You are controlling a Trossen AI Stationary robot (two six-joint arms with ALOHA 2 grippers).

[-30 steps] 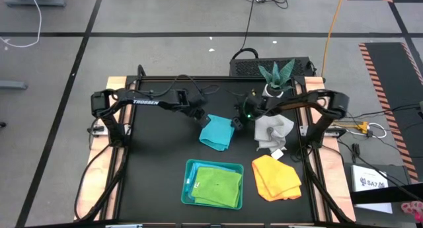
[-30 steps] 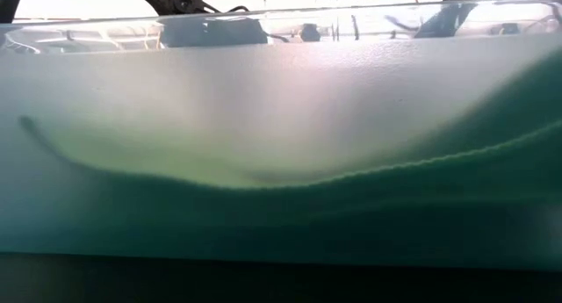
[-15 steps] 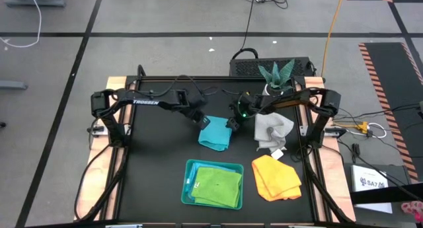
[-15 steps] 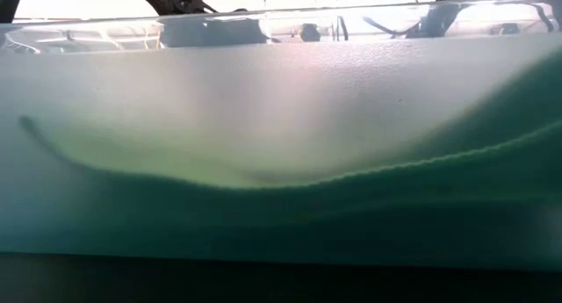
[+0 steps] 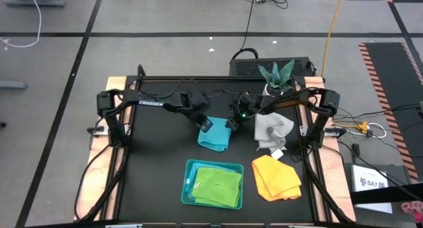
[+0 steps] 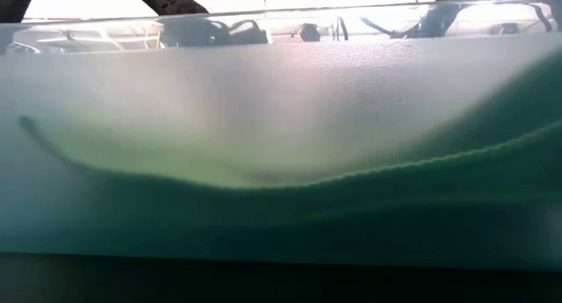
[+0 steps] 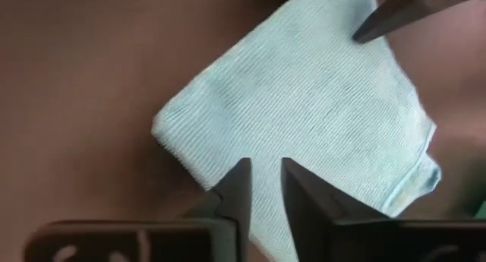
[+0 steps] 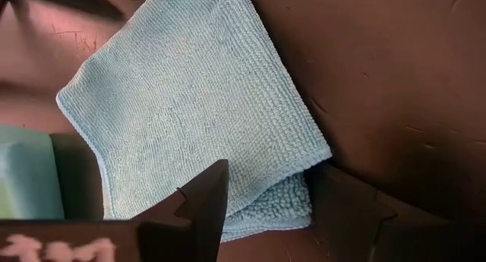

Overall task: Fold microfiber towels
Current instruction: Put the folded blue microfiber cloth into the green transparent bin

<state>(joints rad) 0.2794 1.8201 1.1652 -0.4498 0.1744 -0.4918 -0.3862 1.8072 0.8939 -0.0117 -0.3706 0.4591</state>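
Towels lay spread over the black table in the overhead view. Nearest, at six o'clock, the lime green towel sat folded inside the teal tray; just beside the tray, toward five o'clock, the yellow-orange towel lay folded on the tabletop. Farther back, near the table's centre, the turquoise towel lay folded flat — both grippers hung over its far edge. The left gripper stood at its eleven o'clock corner, its fingers parted by a narrow gap, with the cloth lying loose beneath them. The right gripper stood at the one o'clock corner, fingers partly open, gripping nothing. Toward two o'clock lay the pale grey-white towel, rumpled — beyond it, at the table's far edge, stood a potted plant.
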